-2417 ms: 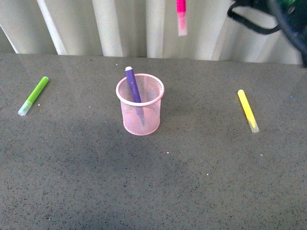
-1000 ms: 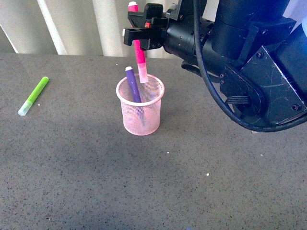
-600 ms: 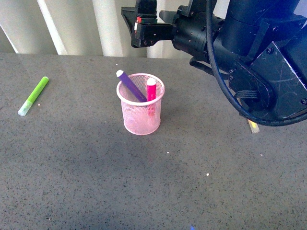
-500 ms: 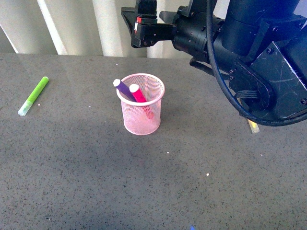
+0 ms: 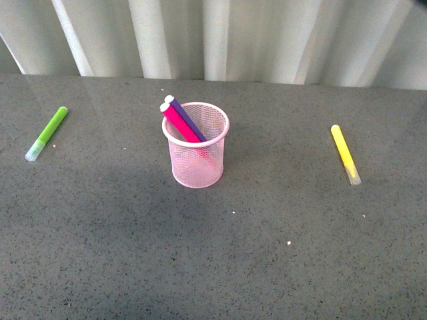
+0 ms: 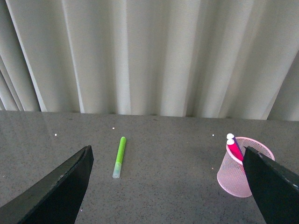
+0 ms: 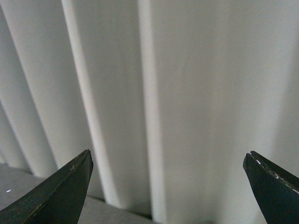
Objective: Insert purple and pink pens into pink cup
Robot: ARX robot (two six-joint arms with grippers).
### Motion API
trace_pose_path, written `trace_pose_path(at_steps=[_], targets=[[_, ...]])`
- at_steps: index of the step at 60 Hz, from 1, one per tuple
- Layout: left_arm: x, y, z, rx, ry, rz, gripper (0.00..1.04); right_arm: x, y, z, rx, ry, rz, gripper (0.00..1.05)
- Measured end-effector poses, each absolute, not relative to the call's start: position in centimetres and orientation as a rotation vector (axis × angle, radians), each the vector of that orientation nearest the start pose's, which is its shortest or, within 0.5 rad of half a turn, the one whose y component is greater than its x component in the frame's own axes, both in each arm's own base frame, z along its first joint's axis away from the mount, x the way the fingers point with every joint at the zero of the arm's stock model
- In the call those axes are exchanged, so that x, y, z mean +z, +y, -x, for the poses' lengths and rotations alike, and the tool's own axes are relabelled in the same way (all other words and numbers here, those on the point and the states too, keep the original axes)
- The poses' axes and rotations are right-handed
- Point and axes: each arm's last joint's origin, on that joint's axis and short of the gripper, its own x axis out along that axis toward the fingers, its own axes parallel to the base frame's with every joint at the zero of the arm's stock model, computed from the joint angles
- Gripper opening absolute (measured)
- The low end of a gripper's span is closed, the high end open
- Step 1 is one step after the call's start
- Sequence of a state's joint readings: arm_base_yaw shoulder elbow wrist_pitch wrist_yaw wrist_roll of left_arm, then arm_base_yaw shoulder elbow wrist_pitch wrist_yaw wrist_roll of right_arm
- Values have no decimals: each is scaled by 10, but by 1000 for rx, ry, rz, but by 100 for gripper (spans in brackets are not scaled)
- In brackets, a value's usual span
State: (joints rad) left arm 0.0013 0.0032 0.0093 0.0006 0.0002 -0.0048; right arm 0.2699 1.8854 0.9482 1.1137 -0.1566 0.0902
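Right arm almost gone from the front view since half a second back; pink pen point(image 5: 180, 123) has settled against the purple pen point(image 5: 189, 119), both leaning toward the left rim of the pink cup point(image 5: 196, 155), ends poking above it.

Cup stands upright mid-tabletop point(image 5: 220, 253). Neither claw shows in the front view.

Left claw point(image 6: 168, 186): jaws spread wide, nothing between them. It hangs above the tabletop, well apart from the cup point(image 6: 238, 172); in its wrist view the cup sits just beside one jaw tip, the pens' white ends visible at the rim.

Right claw point(image 7: 168, 186): jaws likewise wide apart and empty, facing the pale curtain point(image 7: 187, 93); no cup or pen in that view.

Count: one cup, two pens inside it (one purple, one pink). Loose on the tabletop: one green marker point(image 5: 47, 133) far left, one yellow marker point(image 5: 345, 154) far right, each well apart from the cup.
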Motion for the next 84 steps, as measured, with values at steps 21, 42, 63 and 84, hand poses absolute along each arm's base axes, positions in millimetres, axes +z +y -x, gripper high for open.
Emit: trace_pose_path(at_steps=[21,42,63,84], targets=[[166,0,-97,1,-7,5,98,269,40,-245,318,-344,159,98],[166,0,-97,3,-7,5,98,225,2,-213,8,8,44,66],[167,0,-97,2,-7,5,98,198,0,-174,6,6,17,6],[167,0,-97,2,-7,5,98,181,0,-148,2,10,13,3]])
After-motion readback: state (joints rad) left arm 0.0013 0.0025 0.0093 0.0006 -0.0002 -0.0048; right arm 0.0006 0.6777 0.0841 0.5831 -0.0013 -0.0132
